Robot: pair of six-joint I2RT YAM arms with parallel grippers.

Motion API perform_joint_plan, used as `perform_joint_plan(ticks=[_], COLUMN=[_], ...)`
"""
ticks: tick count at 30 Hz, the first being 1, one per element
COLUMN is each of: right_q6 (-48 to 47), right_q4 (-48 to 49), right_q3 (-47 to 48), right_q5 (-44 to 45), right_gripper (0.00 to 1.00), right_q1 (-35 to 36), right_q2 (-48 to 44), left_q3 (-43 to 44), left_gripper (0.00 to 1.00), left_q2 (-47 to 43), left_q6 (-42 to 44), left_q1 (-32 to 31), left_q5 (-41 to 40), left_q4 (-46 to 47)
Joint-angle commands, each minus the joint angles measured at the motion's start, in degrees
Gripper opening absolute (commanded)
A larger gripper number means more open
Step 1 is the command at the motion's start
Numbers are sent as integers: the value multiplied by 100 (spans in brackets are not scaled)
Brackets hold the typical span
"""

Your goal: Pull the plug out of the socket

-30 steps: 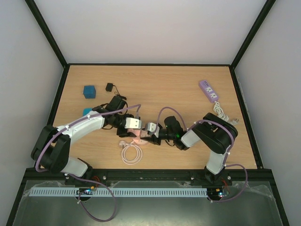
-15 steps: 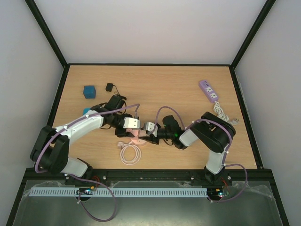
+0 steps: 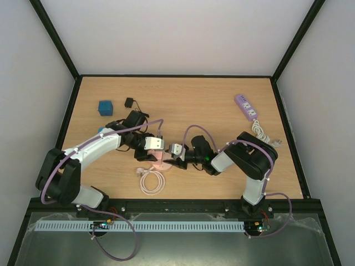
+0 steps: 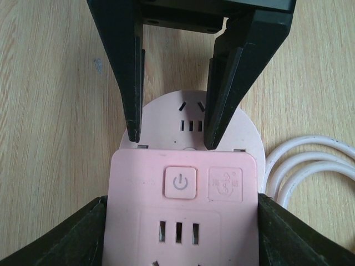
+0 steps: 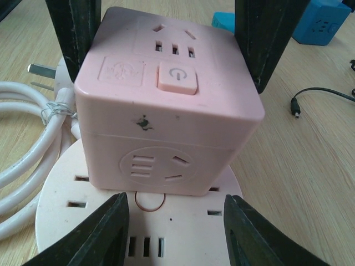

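A pink cube plug (image 4: pixel 180 210) with a power button sits on a round pink socket disc (image 4: pixel 247 130), plugged into its top. My left gripper (image 4: pixel 182 205) is shut on the cube's two sides. It also shows in the top view (image 3: pixel 155 154). My right gripper (image 5: pixel 176 199) is open, with its fingertips (image 4: pixel 133 136) standing on top of the disc beside the cube (image 5: pixel 166 83). From above, the cube and disc (image 3: pixel 162 163) lie between the two wrists, with my right gripper (image 3: pixel 170 160) just to their right.
The disc's white cable (image 3: pixel 151 180) lies coiled toward the near edge, with its pronged plug (image 5: pixel 41 69) beside it. A blue cube (image 3: pixel 105 107), a black adapter (image 3: pixel 129 102) with its lead and a purple power strip (image 3: pixel 246 107) lie farther back.
Both grippers, the cube and the disc have shifted slightly left together. The coiled cable has slid left with them. Cube and disc stay joined.
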Motion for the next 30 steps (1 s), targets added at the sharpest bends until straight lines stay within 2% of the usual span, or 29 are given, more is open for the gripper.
perform_joint_plan(ticks=[1, 6, 11, 14, 18, 22, 30], right_q6=[-415, -404, -417, -405, -313, -286, -245], right_q4=[-959, -994, -1085, -1165, -1334, -1451, -1472], right_q3=[-192, -169, -141, -130, -64, -63, -26], right_q5=[361, 322, 247, 122, 12, -65, 33], right_gripper=[48, 48, 49, 49, 49, 51, 51], right_q1=[107, 131, 139, 143, 149, 140, 141], right_q2=[294, 246, 252, 192, 193, 129, 191], left_q3=[201, -81, -316, -362, -361, -378, -545], left_gripper=[49, 49, 53, 58, 71, 79, 85], left_q2=[-360, -354, -333, -301, -263, -267, -285], left_q6=[47, 167, 205, 188, 180, 182, 236], left_q1=[-25, -164, -183, -178, -183, -183, -187], left_q5=[585, 296, 191, 171, 147, 138, 111], left_q4=[206, 400, 584, 598, 577, 547, 585])
